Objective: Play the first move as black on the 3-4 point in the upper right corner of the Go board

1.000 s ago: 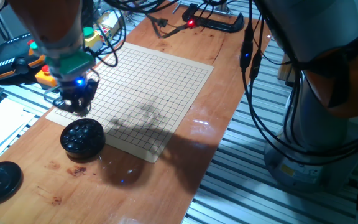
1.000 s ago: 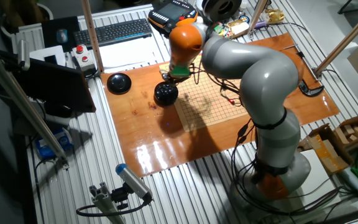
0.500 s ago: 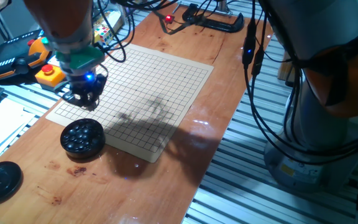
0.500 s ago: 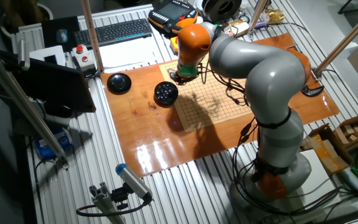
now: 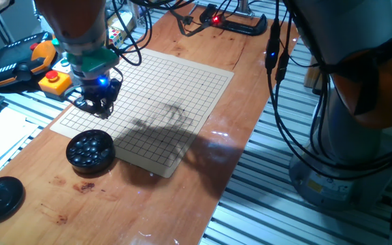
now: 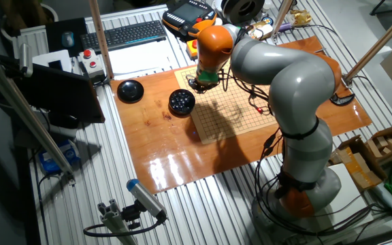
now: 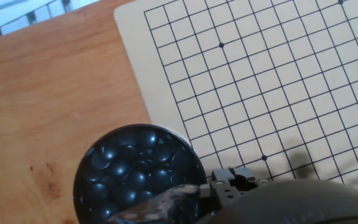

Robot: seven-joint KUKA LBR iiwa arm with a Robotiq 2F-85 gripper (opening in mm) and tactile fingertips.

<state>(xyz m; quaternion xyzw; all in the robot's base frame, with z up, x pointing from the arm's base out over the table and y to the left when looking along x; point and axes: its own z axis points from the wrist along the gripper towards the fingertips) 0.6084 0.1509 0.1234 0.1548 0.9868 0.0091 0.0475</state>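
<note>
A: Gripper (image 5: 95, 103) position?
B: Above the Go board's (image 5: 175, 82) left margin, just beyond the bowl of black stones (image 5: 90, 149). Jaw state: cannot tell.
A: Clearance?
B: Grid bare; board's far corner (image 5: 227, 72) is unobstructed, well apart from the gripper.

hand (image 5: 95, 105) over go board (image 5: 175, 88), bowl of stones (image 5: 90, 150) beside
</note>
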